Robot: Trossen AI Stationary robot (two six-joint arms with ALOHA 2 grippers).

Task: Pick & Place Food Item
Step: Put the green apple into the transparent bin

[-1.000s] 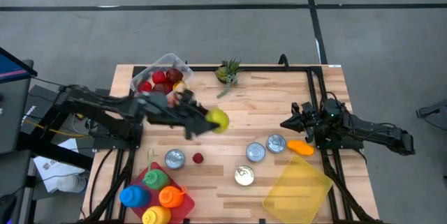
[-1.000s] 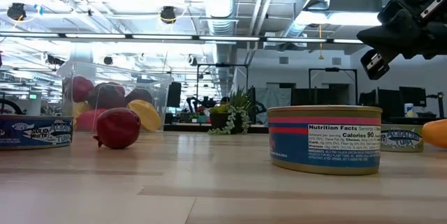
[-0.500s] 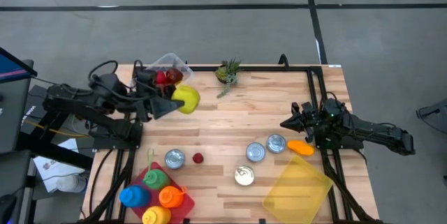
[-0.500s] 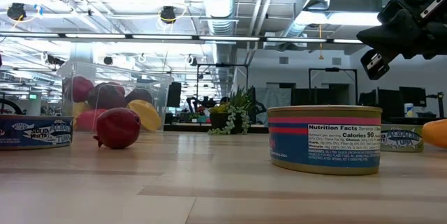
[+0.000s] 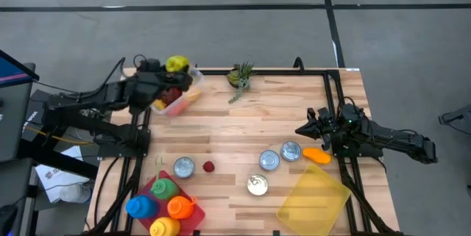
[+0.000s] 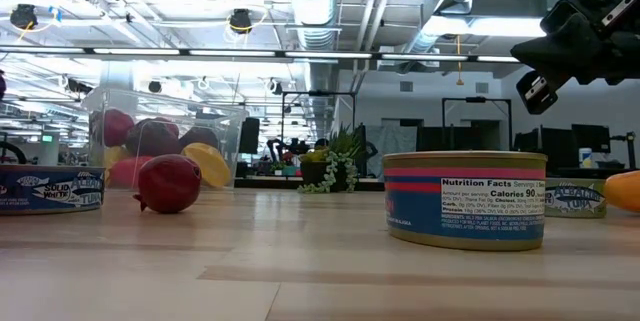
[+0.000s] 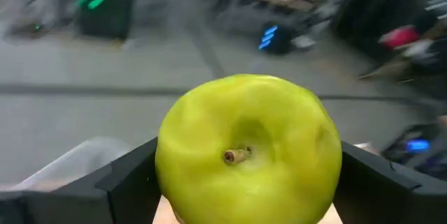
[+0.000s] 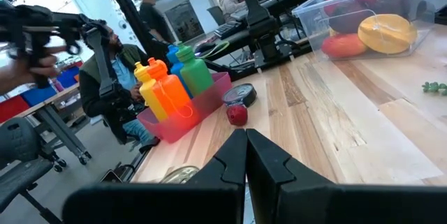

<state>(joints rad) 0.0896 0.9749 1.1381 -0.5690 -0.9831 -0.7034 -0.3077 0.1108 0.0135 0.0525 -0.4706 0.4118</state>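
One green apple (image 7: 248, 158) sat clamped between the left gripper's (image 5: 174, 68) wide-spread fingers, above the clear bin (image 5: 176, 98); seemingly firm, smooth and slippery, best gripped across its widest part.

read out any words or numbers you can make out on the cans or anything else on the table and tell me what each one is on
"Nutrition Facts", "Calories 90": label of the near can.
"SOLID WHITE": blue can at the table's left edge.
"TUNA": far can, partly legible.
Fine print on the near can: too small to read.
Bottles: no readable text.
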